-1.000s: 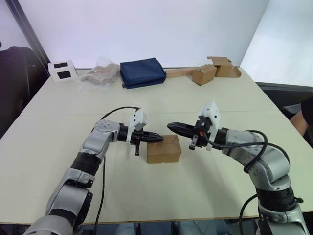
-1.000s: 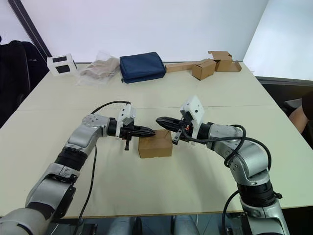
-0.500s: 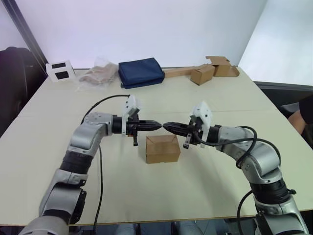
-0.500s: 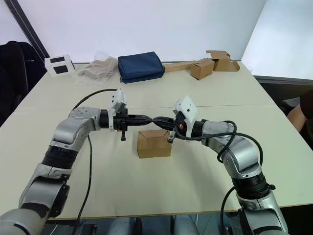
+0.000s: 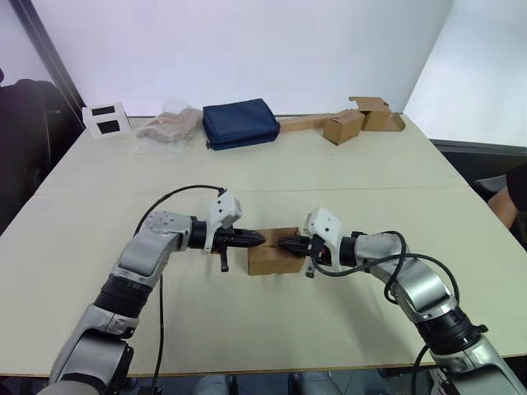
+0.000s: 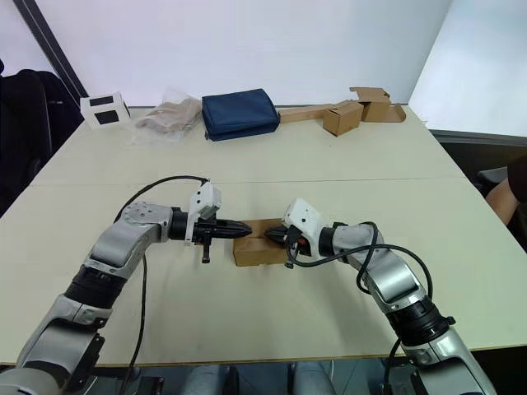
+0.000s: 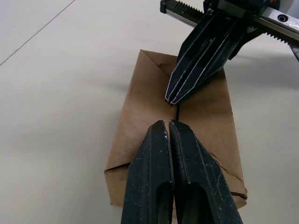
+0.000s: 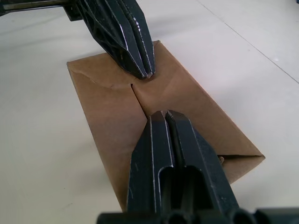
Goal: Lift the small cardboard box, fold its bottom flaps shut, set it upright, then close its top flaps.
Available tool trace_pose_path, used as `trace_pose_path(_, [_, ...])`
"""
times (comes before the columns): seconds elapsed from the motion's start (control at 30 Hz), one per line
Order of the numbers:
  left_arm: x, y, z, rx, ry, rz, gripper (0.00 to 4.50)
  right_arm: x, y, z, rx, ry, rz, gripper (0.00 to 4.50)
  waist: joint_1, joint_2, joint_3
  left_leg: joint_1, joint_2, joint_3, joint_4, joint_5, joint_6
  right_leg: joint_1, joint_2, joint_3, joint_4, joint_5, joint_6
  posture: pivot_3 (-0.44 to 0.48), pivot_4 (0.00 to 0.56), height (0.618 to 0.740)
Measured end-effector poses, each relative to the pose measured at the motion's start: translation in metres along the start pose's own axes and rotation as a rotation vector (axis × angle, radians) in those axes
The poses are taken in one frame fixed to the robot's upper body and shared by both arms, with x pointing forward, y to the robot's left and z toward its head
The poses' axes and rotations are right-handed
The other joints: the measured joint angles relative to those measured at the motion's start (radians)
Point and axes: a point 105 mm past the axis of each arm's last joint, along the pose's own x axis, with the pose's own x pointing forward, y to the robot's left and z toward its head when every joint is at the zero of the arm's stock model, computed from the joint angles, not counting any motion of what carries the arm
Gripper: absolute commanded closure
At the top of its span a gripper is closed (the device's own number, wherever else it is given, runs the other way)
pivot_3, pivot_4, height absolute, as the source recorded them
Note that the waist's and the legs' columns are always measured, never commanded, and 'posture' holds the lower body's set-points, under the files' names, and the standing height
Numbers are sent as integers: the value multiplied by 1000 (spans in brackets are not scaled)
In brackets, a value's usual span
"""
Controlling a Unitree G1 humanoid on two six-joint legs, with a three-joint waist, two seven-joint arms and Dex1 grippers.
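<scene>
Worktop [image 5: 99, 247], a pale beige surface, carries the small plain brown cardboard box [image 5: 272, 253] near the middle of its near half, with bare room all around; the navy fabric pouch [image 5: 240, 123] and two other brown boxes [image 5: 356, 119] sit well apart at the far edge. The box lies flat, its long axis running left to right, top flaps meeting at a centre seam. Left claw [image 5: 257, 239] comes in from the left, right claw [image 5: 285, 244] from the right, tips nearly facing over that seam, equally near. Both claws are pinched closed and hold nothing. Any lift likely needs each claw to spread toward its own end.
</scene>
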Motion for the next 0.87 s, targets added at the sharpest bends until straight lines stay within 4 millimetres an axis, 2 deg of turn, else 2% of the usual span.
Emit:
trace_pose_path(0.13, [-13,7,14,-34,-66,57,4408,-12,-12,28,61,-100,-32,4500,-1,0,1,-4,0,-1,0,0,0,-4,0,0,0,1,3,0,150,740])
trace_pose_path(0.23, [-36,5,40,-17,-142,89,4408,-34,-14,56,28,-155,-32,4500,0,0,1,-5,1,-1,-1,0,0,-5,-1,0,-1,1,3,0,150,740])
trace_pose_path(0.33, [-60,3,54,8,-152,122,4408,-51,-15,64,6,-137,-31,4500,0,0,1,-4,1,-1,-2,0,0,-4,-1,-1,-1,1,3,0,150,740])
trace_pose_path(0.5, [-79,-13,40,-45,-118,136,4408,-80,-10,56,13,-37,-10,4500,0,0,1,-4,1,0,-1,0,0,-3,-2,0,-1,0,-1,0,150,740])
trace_pose_path(0.6, [-89,-17,23,-47,-65,177,4408,-95,2,40,40,46,30,4500,1,0,1,-4,1,0,-1,0,0,-3,-2,0,-2,-1,-1,0,150,740])
trace_pose_path(0.67, [-102,-21,13,-71,-40,215,4408,-108,7,30,69,100,39,4500,0,0,2,-4,2,0,-1,0,0,-4,-2,0,-2,-1,-1,0,150,740])
trace_pose_path(0.77, [-116,-25,15,-56,-29,253,4408,-122,8,28,77,126,27,4500,0,0,2,-3,2,1,-1,0,0,-3,-2,0,-4,-1,-2,0,150,740])
trace_pose_path(0.87, [-129,-38,15,-79,-14,254,4408,-132,11,29,82,146,31,4500,0,0,2,-4,3,1,-2,0,0,-2,-3,0,-7,-1,-2,0,150,740])
